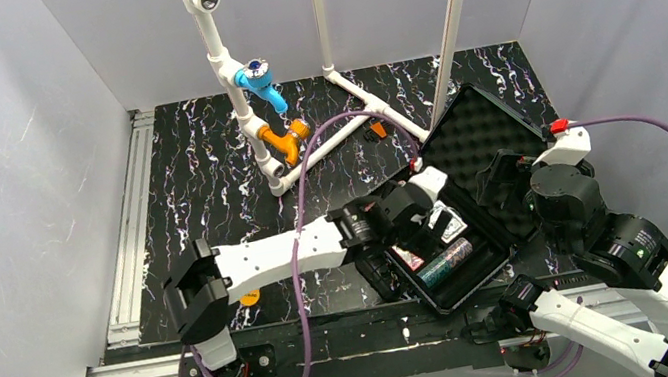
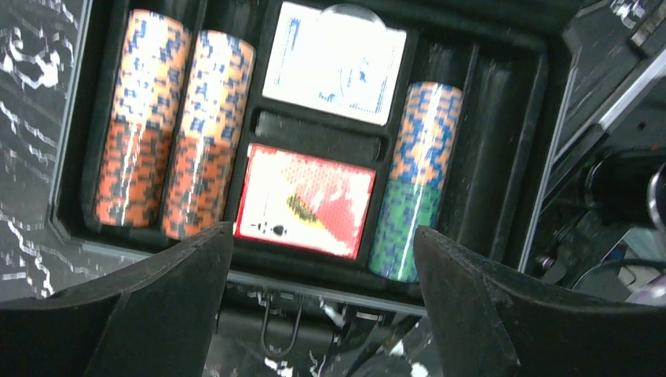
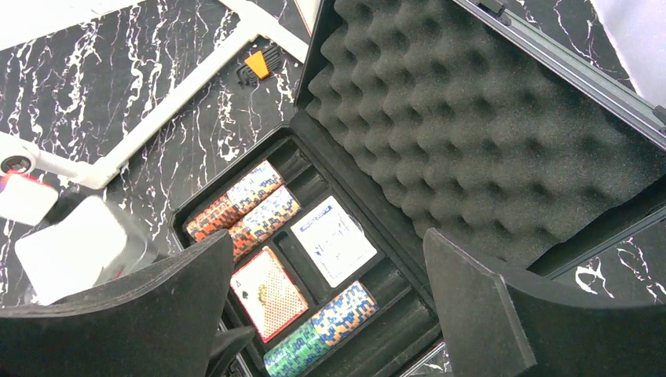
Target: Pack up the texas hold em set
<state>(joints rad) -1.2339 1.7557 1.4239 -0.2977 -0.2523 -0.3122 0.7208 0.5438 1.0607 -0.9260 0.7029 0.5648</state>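
Two grippers are seen at the open case (image 1: 480, 272), which is set on the table (image 1: 205, 168) at lower right of centre in the top view. Its lid (image 1: 479, 135) is thrown back toward the upper right.

The left gripper (image 2: 323, 239) is held wide above the tray, and nothing is caught between its fingers (image 2: 165, 306). The right gripper (image 3: 328, 239) is likewise spread wide and empty. In the top view it is placed near the line where tray and lid meet.

In the left wrist view, two orange-and-blue rolls (image 2: 141, 118) are laid side by side in the slots at the left of the frame. A white deck (image 2: 334, 63) is seated in the upper middle pocket, and a red deck (image 2: 306, 200) in the pocket just below it. To their right a mixed roll (image 2: 416, 181) is laid, orange above and green below.

In the right wrist view, the upper right is filled by the lid's bumpy foam (image 3: 487, 118). A white pipe frame (image 3: 181, 86) is seen on the table at upper left, apart from the case. A small orange piece (image 3: 255, 64) is found just beside that pipe; what it is cannot be told.
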